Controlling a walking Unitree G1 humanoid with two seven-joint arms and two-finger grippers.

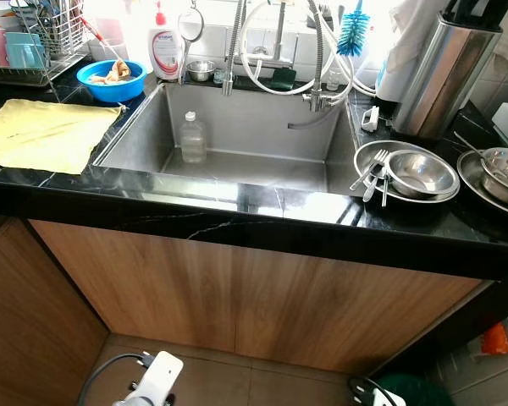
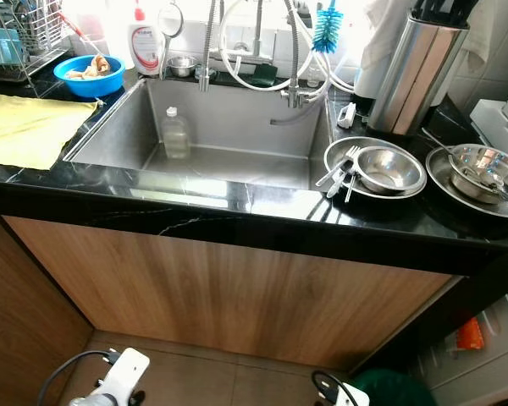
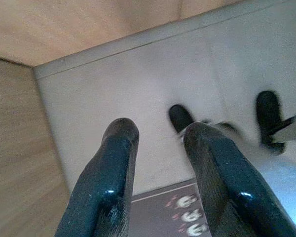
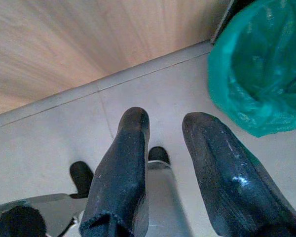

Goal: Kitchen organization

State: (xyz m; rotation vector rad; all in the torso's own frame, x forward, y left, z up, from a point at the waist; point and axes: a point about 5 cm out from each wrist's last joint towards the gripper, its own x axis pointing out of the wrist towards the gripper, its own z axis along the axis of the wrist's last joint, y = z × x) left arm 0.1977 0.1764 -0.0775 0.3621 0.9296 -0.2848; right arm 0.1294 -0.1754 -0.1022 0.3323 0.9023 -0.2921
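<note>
Two hands: the left hand (image 3: 158, 148) and the right hand (image 4: 167, 148) both hang low by the floor, fingers apart, holding nothing.
Left hand: it points at the pale floor (image 3: 138, 79) near the wood cupboard.
Right hand: it points at the floor beside a green bin bag (image 4: 259, 69).
Sink (image 1: 237, 127): set in the black worktop (image 1: 262, 216); a clear bottle (image 1: 192, 137) stands upright inside it, near the left wall.
Yellow cloth (image 1: 42, 134): lies flat on the worktop, left of the sink.
Blue bowl (image 1: 112, 80): sits behind the cloth, with scraps in it.
Soap bottle (image 1: 164, 46): stands behind the sink, just beside the blue bowl.
Metal bowl (image 1: 421, 173): sits on a plate right of the sink, forks (image 1: 371, 176) beside it.
Knife holder (image 1: 444, 72): stands behind the metal bowl.
Dish rack (image 1: 34, 42): far left corner, holding cups.
</note>
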